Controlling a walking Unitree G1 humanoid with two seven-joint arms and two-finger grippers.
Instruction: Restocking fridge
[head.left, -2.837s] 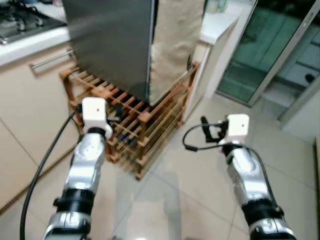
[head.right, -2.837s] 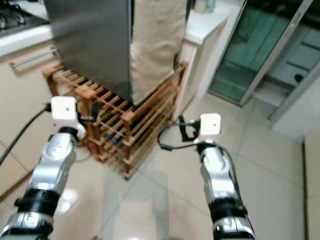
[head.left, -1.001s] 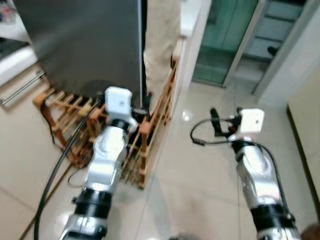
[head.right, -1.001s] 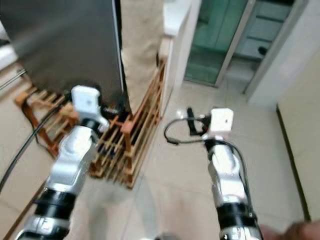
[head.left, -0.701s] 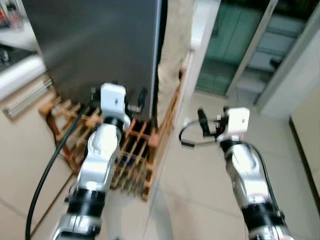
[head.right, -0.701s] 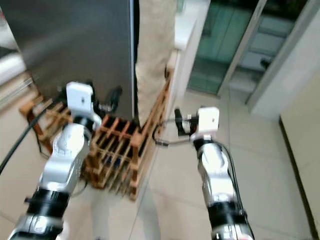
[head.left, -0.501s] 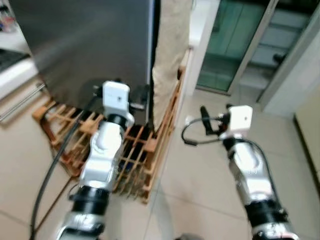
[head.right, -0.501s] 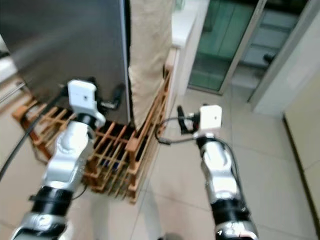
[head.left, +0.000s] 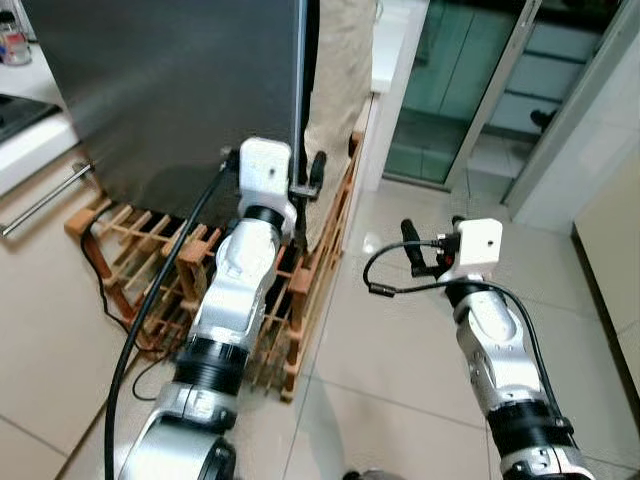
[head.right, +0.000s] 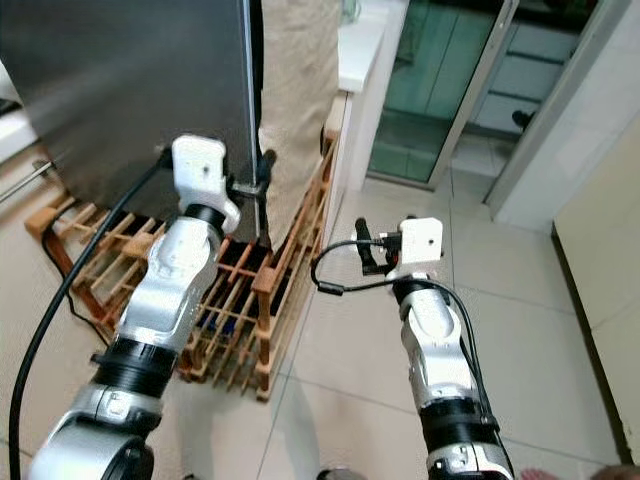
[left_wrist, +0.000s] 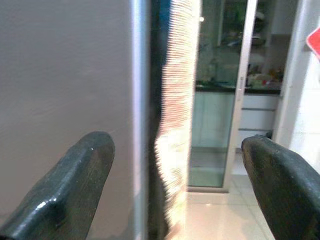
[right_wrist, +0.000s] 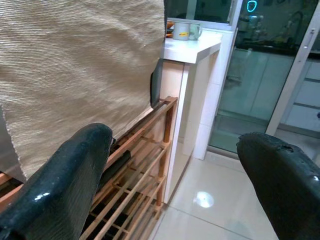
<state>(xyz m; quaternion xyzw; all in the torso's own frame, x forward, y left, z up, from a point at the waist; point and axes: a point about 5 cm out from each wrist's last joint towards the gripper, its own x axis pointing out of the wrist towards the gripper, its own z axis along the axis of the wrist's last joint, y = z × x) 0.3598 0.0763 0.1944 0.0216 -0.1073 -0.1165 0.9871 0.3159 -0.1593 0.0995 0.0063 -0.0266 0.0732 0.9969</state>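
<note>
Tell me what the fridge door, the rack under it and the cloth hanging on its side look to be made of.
Fridge door: brushed metal, probably stainless steel, grey with a dull sheen.
Rack: wood, orange-brown slats, likely varnished.
Cloth: coarse woven beige fabric with visible ribbing; the fibre can't be told.

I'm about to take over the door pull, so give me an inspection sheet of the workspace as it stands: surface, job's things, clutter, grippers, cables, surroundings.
Surface: glossy tiled floor; no work surface in use.
Job's things: steel fridge standing on a wooden rack; door looks shut. A beige cloth hangs down its side. No groceries seen.
Clutter: a mug on the white counter beyond the fridge.
Grippers: left gripper open, its fingers either side of the door's edge, not yet closed on it. Right gripper open, holding nothing, over the floor by the rack.
Cables: black cable along the left arm; looped cable at the right wrist.
Surroundings: glass sliding door ahead on the right.
</note>
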